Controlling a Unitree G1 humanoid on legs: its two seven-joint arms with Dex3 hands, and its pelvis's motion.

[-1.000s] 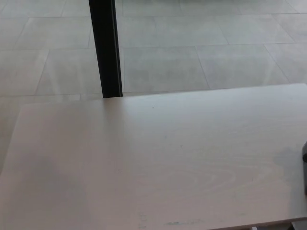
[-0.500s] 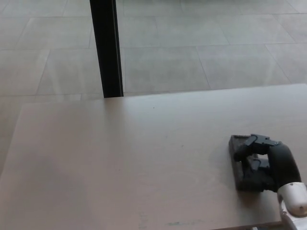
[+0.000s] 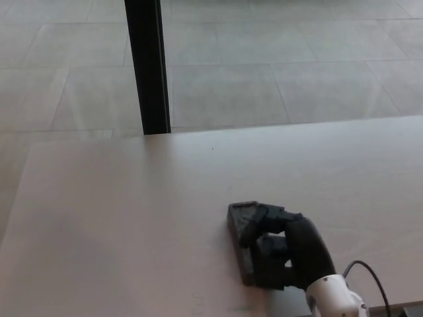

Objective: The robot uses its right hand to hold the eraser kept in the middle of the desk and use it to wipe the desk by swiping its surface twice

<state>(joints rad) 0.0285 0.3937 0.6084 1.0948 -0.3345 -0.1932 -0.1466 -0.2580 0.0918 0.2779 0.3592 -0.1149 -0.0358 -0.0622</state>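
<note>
A dark block-shaped eraser (image 3: pixel 240 239) lies flat on the pale wooden desk (image 3: pixel 132 211), a little right of the middle and near the front edge. My right hand (image 3: pixel 277 246) is shut on the eraser, its black fingers (image 3: pixel 264 221) wrapped over the top, with the white wrist entering from the lower right. The eraser's right part is hidden under the hand. My left hand does not show.
A black vertical post (image 3: pixel 149 66) stands behind the desk's far edge at left of centre. Grey floor tiles (image 3: pixel 277 59) lie beyond. A thin black cable (image 3: pixel 370 274) loops by my right wrist at the front edge.
My right hand came in from the right edge holding the eraser and has swept it leftwards across the desk towards the middle.
</note>
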